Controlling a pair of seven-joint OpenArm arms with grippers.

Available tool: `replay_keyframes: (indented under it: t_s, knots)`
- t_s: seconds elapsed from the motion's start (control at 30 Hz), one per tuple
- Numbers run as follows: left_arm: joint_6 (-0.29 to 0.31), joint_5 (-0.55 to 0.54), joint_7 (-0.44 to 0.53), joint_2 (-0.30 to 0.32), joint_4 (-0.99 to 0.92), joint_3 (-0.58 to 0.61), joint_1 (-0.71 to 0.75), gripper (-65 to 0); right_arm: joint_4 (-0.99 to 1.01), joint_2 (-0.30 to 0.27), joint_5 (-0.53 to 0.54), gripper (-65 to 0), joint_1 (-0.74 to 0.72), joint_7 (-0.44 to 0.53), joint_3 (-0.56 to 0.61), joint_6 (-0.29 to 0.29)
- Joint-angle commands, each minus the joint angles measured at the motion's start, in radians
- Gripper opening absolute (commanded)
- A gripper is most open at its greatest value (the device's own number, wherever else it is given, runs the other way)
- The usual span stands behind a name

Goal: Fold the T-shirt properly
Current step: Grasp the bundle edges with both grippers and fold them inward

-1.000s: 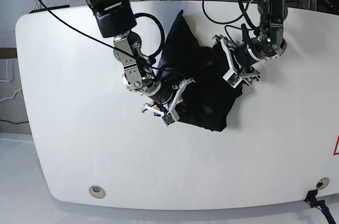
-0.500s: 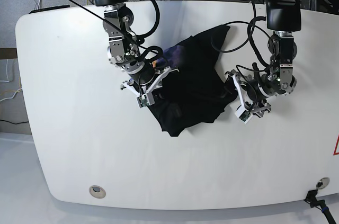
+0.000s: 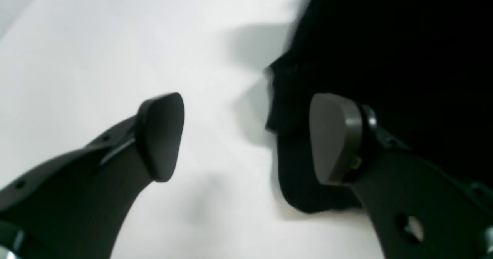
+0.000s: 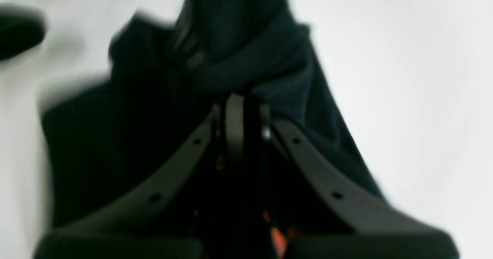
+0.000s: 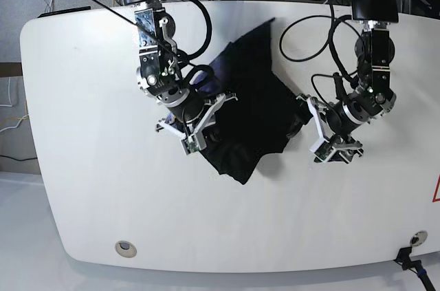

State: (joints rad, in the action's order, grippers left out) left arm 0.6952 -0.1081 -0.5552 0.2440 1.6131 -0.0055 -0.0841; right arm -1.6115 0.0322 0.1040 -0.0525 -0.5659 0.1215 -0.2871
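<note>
The black T-shirt [image 5: 251, 109] lies crumpled in the middle of the white table [image 5: 89, 167], one corner pointing to the back. My right gripper [image 5: 199, 133] sits at its left edge, shut on a bunched fold of the T-shirt [image 4: 250, 59], fingertips [image 4: 235, 116] held slightly apart by the cloth. A bit of orange print [image 4: 278, 240] shows low between the fingers. My left gripper [image 5: 311, 129] stands open at the cloth's right edge. In the left wrist view the left gripper [image 3: 246, 136] holds nothing, and one finger [image 3: 335, 136] hangs over the T-shirt [image 3: 385, 39] hem.
Black cables [image 5: 309, 23] loop over the back of the table near both arms. A round metal grommet [image 5: 124, 248] sits near the front left edge and another [image 5: 416, 239] at the front right. Bare white tabletop surrounds the shirt.
The left gripper has swung from over the shirt's back right part toward the front, off the cloth's edge. The right gripper has dragged the shirt leftward, and the cloth has changed shape.
</note>
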Motion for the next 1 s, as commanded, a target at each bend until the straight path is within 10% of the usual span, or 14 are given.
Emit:
replay_keyframes:
  t_s: [0.0,0.43,0.77,0.97]
  knots:
    - [0.003,-0.012,0.019,0.002,0.099,0.005,0.050,-18.5,-0.020,0.001,0.010,-65.0,-0.070,0.016,-0.001,-0.002]
    - [0.003,-0.012,0.019,-0.002,0.180,0.042,0.238,-18.5,0.099,-0.004,0.009,-64.2,-0.036,0.063,-0.004,-0.002]
    - [0.003,-0.012,0.019,-0.004,0.181,0.095,0.231,-18.5,0.003,-0.001,0.009,-21.0,-0.019,0.066,-0.003,-0.002]
    - [0.003,-0.012,0.019,-0.062,0.181,0.115,0.238,-18.5,-0.022,-0.004,0.009,-17.1,-0.117,-0.003,0.000,-0.002]
